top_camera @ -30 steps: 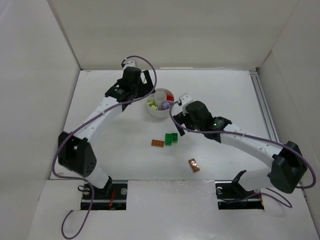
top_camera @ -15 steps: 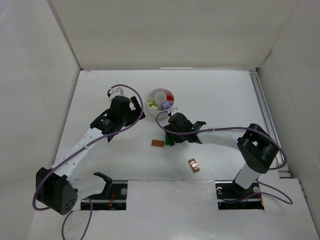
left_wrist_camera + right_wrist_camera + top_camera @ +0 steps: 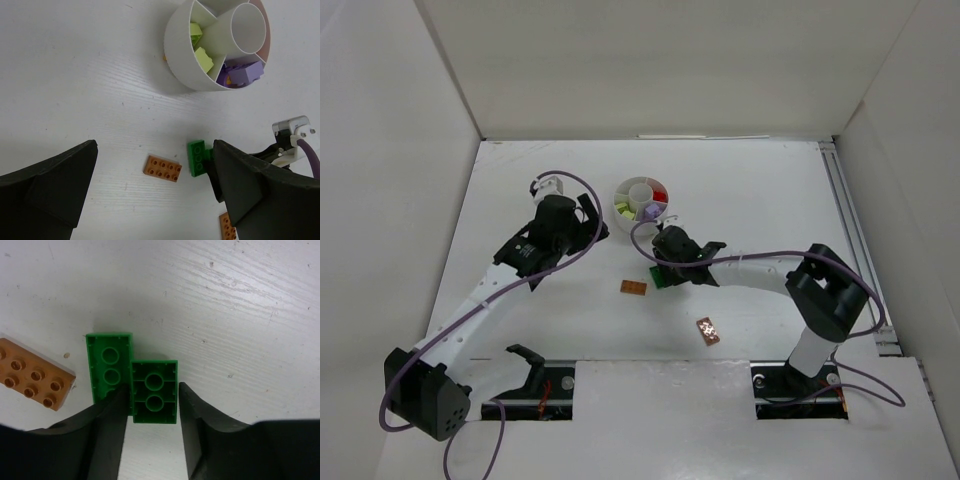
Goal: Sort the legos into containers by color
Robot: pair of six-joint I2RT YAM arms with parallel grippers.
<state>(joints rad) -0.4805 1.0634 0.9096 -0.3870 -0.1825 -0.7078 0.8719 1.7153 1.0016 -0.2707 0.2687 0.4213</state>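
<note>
- Right end effector [image 3: 154, 407]: pinching a green lego [image 3: 154, 390] that lies flat on the worktop [image 3: 240, 315].
- Second green lego [image 3: 109, 367]: touching the first, beside the left finger.
- Left end effector [image 3: 152, 175]: spread wide, near the dish [image 3: 177, 70].

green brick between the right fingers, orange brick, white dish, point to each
green brick [image 3: 154, 390], right wrist view, middle of its upper face
orange brick [image 3: 163, 168], left wrist view, studded top
white dish [image 3: 176, 64], left wrist view, outer wall
</note>
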